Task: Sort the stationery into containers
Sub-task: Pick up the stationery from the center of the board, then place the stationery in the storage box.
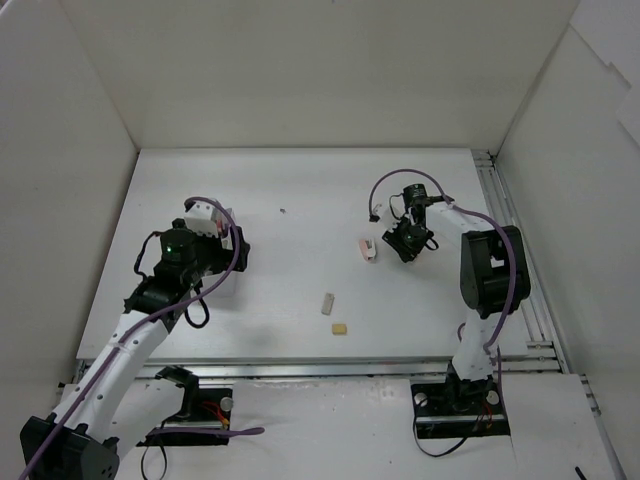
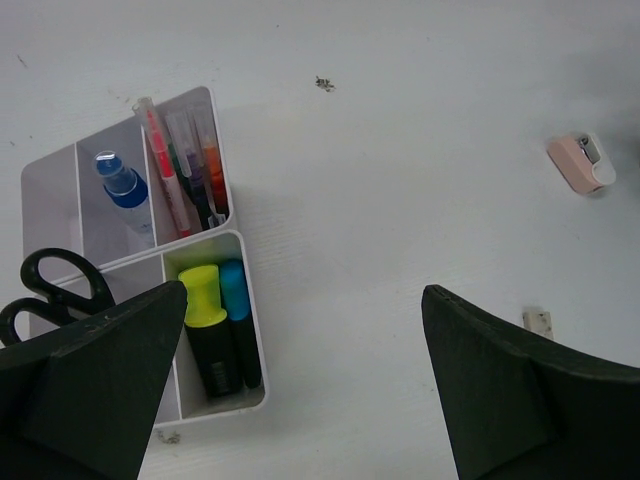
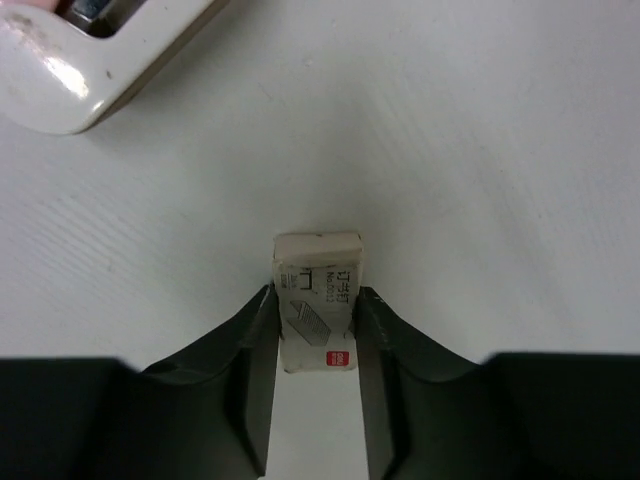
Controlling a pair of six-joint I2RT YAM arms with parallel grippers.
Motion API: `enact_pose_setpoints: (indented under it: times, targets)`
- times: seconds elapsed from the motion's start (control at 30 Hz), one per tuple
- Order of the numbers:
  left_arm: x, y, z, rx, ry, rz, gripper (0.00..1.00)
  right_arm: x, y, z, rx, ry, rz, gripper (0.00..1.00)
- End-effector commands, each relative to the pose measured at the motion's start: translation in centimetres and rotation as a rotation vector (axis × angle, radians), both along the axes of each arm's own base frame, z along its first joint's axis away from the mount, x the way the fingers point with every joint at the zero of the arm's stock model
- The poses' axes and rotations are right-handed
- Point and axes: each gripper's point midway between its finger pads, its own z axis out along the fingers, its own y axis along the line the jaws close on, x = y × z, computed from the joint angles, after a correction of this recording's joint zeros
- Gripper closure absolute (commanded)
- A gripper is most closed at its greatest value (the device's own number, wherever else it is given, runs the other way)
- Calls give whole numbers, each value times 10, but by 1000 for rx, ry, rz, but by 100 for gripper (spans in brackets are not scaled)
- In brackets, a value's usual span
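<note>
My right gripper (image 3: 315,297) is shut on a small white printed staple box (image 3: 316,262), its fingers pressing both long sides. The pink-white mini stapler (image 3: 90,50) lies just beyond it, left of my right gripper (image 1: 405,242) from above. My left gripper (image 2: 305,390) stands open, holding nothing, beside the white divided container (image 2: 255,330). That box holds a yellow highlighter (image 2: 205,320), a blue one (image 2: 238,310), coloured pens (image 2: 185,170), black scissors (image 2: 60,285) and a blue-capped item (image 2: 120,182).
Two small blocks, one pale grey and one yellow, lie mid-table between the arms. White walls enclose the table on the left, back and right. A metal rail (image 1: 505,210) runs along the right side.
</note>
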Motion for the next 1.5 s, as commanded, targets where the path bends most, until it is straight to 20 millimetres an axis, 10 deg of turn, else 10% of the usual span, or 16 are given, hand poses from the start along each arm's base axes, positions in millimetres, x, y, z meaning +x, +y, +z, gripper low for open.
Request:
enact_pose_setpoints:
  times: [0.0, 0.23, 0.6, 0.87, 1.13, 1.47]
  targets:
    - [8, 4, 31, 7, -90, 26, 0, -9, 4, 6, 24, 74, 30, 77]
    - [6, -6, 42, -25, -110, -26, 1, -16, 27, 35, 166, 36, 61, 88]
    - [-11, -116, 64, -412, -125, -476, 0, -64, 155, 136, 570, -324, 228, 89]
    - [-30, -183, 75, -504, -126, -656, 1, -97, 207, 201, 899, -568, 238, 85]
    - [-41, -211, 64, -498, -90, -715, 5, -106, 226, 218, 889, -606, 248, 85]
    - [-34, -210, 41, -456, -37, -656, 34, -118, 225, 237, 906, -671, 247, 84]
